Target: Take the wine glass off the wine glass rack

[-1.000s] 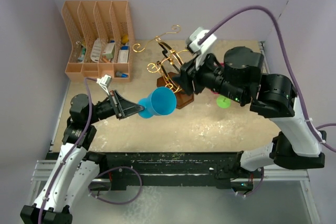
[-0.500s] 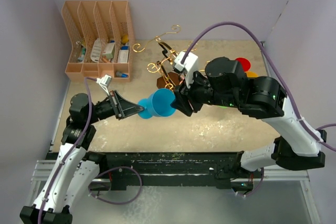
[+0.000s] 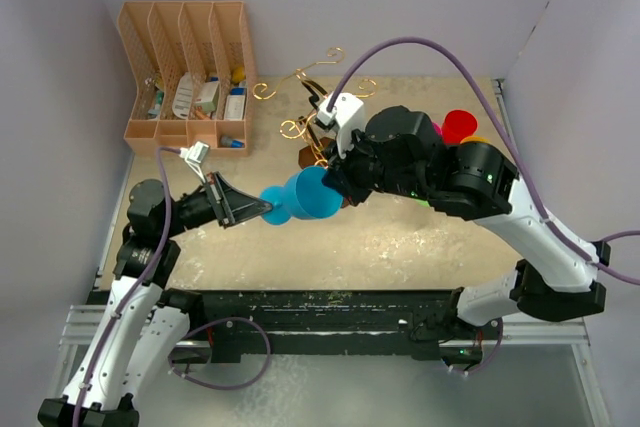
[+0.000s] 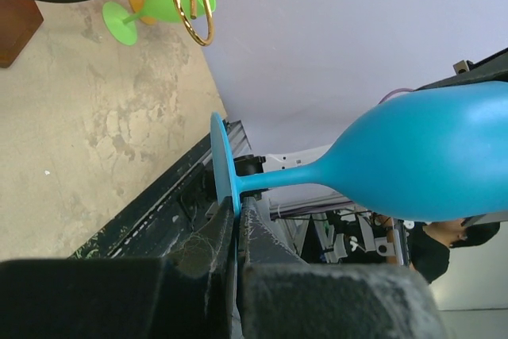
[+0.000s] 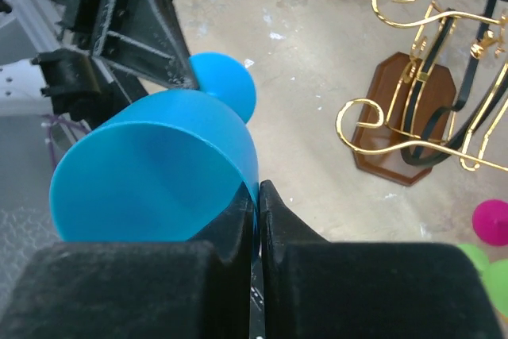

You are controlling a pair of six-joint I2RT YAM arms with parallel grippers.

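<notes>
A: Where's the glass (image 3: 305, 195)?
B: Blue, lying sideways in the air above the worktop (image 3: 400, 237), just near of the rack (image 5: 397, 89), held at both ends.
A: By what?
B: The left end effector (image 4: 236, 204) pinches the foot's edge, its arm stretched low toward the right. The right end effector (image 5: 258, 192) pinches the bowl's rim, its arm arched over from the right, wrist bent leftward.

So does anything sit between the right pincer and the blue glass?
Nothing visible. The right pincer sits shut on the rim of the glass; the left pincer grips its foot, away from the rack.
</notes>
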